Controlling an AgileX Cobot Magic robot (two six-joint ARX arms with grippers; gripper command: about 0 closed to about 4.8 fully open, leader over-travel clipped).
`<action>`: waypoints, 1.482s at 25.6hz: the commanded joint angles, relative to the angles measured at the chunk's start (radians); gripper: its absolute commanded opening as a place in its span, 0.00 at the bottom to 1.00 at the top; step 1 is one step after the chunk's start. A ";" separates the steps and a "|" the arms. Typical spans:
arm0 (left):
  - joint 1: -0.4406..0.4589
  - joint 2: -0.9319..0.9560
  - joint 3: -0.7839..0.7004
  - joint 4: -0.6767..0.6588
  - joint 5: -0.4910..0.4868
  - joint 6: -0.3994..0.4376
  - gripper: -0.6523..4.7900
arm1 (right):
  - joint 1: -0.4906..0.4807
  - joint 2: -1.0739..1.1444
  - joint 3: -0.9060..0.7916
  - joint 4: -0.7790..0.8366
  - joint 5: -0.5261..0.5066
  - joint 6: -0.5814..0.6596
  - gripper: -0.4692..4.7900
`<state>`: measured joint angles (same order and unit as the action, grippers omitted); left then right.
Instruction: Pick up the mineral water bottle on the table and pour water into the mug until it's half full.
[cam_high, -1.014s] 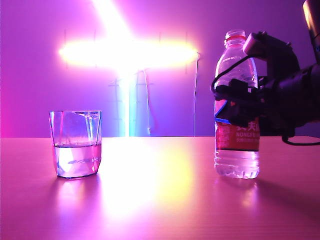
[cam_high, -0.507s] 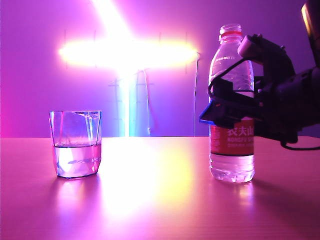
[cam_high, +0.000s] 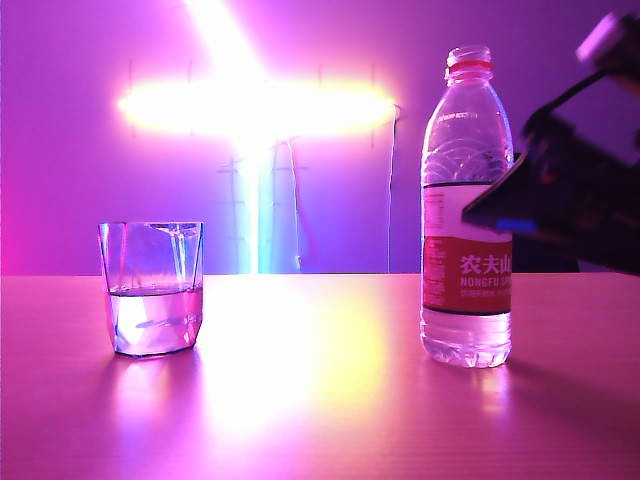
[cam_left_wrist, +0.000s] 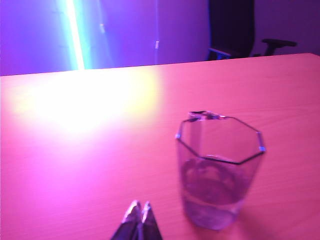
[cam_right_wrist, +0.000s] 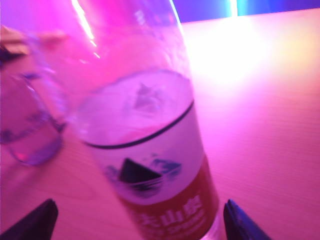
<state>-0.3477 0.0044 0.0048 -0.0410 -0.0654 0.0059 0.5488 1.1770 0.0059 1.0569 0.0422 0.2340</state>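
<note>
Right tool: fingers wide apart either side of the mineral water bottle, holding nothing. Bottle upright on table. Left tool: fingertips together, near mug.

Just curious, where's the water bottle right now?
The mineral water bottle stands upright on the table's right side, beside the open right gripper.

Magenta light floods everything; a blown-out cross-shaped lamp glares behind, mirrored yellow on the counter. The right wrist view is blurred.
</note>
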 joint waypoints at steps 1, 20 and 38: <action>0.116 0.002 0.004 0.013 0.001 -0.003 0.12 | 0.031 -0.150 -0.006 -0.050 -0.074 0.032 1.00; 0.338 0.002 0.004 0.013 0.002 -0.003 0.12 | 0.184 -1.176 0.136 -0.986 0.136 -0.021 0.07; 0.342 0.002 0.004 0.012 -0.001 -0.003 0.12 | 0.184 -1.176 0.135 -0.986 0.140 -0.021 0.07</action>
<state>-0.0044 0.0040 0.0048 -0.0414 -0.0677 0.0059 0.7326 0.0013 0.1360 0.0528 0.1822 0.2161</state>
